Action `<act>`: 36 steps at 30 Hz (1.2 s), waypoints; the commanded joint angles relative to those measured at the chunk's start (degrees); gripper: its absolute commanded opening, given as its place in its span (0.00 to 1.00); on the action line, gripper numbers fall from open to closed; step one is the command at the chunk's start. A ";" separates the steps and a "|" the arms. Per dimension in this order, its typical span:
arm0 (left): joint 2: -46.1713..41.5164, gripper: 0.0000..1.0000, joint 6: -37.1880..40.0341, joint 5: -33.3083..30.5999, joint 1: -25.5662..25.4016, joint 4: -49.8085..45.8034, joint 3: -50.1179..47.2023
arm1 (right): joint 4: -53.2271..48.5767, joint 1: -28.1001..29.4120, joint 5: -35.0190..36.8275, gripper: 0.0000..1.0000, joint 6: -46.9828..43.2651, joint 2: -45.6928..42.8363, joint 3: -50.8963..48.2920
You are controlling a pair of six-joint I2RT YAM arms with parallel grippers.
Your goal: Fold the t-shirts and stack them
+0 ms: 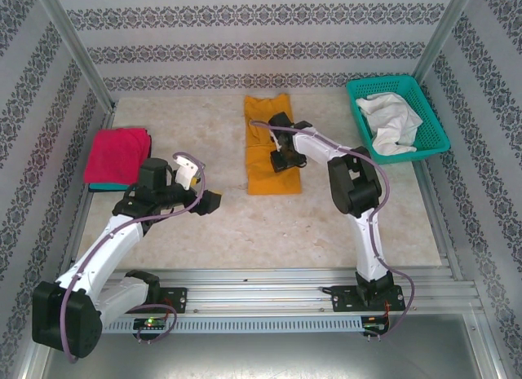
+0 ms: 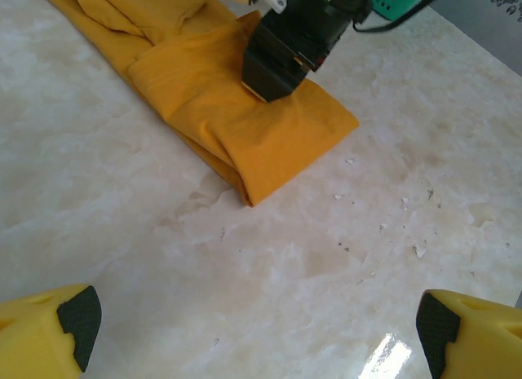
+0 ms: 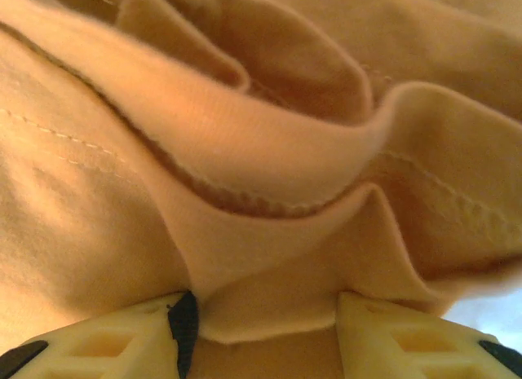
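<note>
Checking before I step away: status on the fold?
Left gripper open over bare table. Right gripper pinching a fold of the mustard-orange cloth t-shirt. Folded magenta t-shirt and teal plastic lattice basket off to the sides.

The overhead view is bright and evenly lit, and shadows on the counter [image 1: 269, 224] are soft and faint. The left wrist view has a white glare patch at lower right. The right wrist view shows the orange t-shirt [image 3: 245, 151] soft-focused and blown out at lower right.
</note>
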 commanded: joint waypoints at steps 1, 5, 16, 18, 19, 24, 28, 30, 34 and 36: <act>-1.68 1.00 -1.39 -0.03 -0.56 2.71 -1.01 | -0.68 1.25 -1.64 0.49 2.93 -5.05 -7.69; -2.12 1.00 -1.58 0.17 -0.69 2.72 -1.55 | 1.61 3.56 -1.62 0.50 4.89 -9.57 -16.45; -3.44 1.00 -0.41 0.39 -0.70 -1.68 -0.08 | 6.97 10.05 -3.00 0.59 1.29 -26.76 -30.84; -3.70 1.00 1.57 0.25 -0.70 -4.55 1.18 | 10.51 11.11 -4.07 0.65 -5.50 -30.46 -32.71; -3.96 1.00 2.98 0.02 -0.70 -5.91 1.83 | 12.39 11.93 -4.34 0.68 -9.47 -32.28 -33.96; -5.72 1.00 7.60 -0.88 -0.69 -11.12 3.21 | 18.79 17.94 -9.50 0.77 -33.51 -38.78 -41.09; -8.00 1.00 9.16 -1.67 -0.71 -12.73 2.60 | 17.69 20.42 -14.38 0.73 -42.68 -40.22 -43.14; -8.70 1.00 9.59 -2.11 -0.67 -12.78 2.00 | 14.97 21.20 -14.71 0.70 -43.82 -38.76 -41.82; -8.95 1.00 9.55 -2.18 -0.71 -12.61 1.61 | 13.98 22.27 -12.69 0.67 -44.47 -35.38 -41.10; -8.92 1.00 9.58 -2.19 -0.70 -12.44 1.53 | 14.02 22.44 -12.60 0.66 -44.56 -33.91 -41.08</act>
